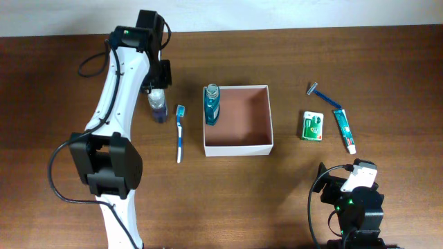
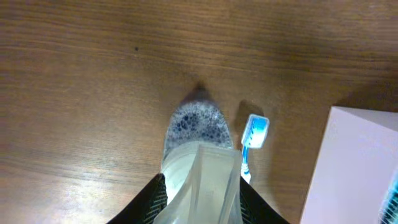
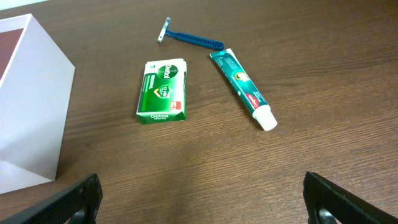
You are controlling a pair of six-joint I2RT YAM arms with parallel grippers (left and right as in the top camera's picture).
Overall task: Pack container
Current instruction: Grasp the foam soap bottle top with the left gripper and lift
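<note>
The container, a square white-walled box with a pinkish-brown inside, sits mid-table and holds a teal bottle at its left wall. Its white wall also shows in the left wrist view and the right wrist view. My left gripper is closing on a clear bottle that stands on the table left of the container. A blue toothbrush lies between that bottle and the container. My right gripper is open and empty near the front right edge.
Right of the container lie a green-and-white soap packet, a toothpaste tube and a blue razor. They also show in the right wrist view: packet, tube, razor.
</note>
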